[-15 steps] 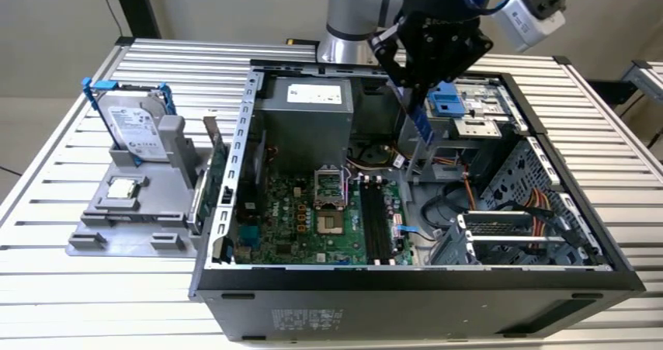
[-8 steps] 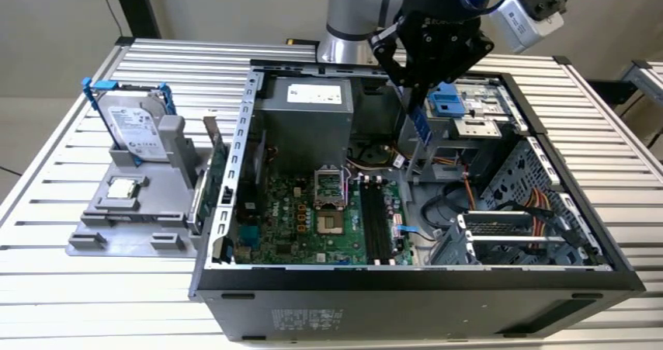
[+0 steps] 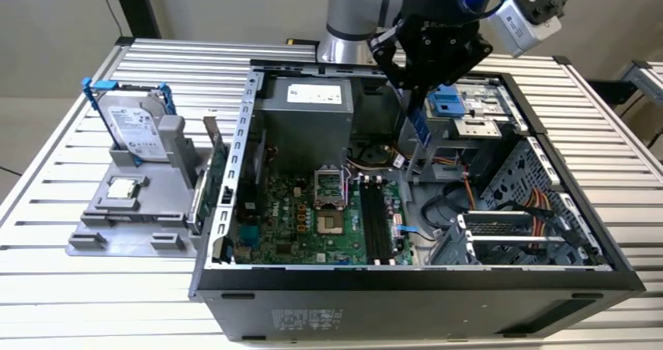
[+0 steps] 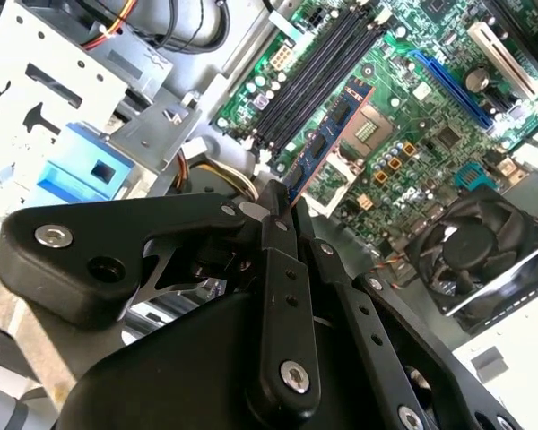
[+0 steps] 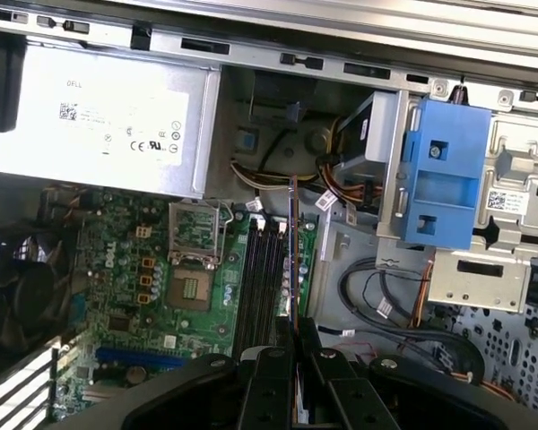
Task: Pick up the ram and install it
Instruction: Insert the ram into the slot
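At the exterior view's left, hard drive [image 3: 135,129] and processor chip [image 3: 123,187] sit on a grey holder [image 3: 114,233] on the counter [image 3: 62,288]. Centre: open computer case [image 3: 414,276]. Over its far right part, end effector [image 3: 411,86] pinching the ram [image 3: 418,125], which hangs upright above the motherboard [image 3: 290,218], near the memory slots [image 3: 375,222].

Slatted table [image 3: 62,288]: computer case [image 3: 414,313], grey fixture [image 3: 137,230]
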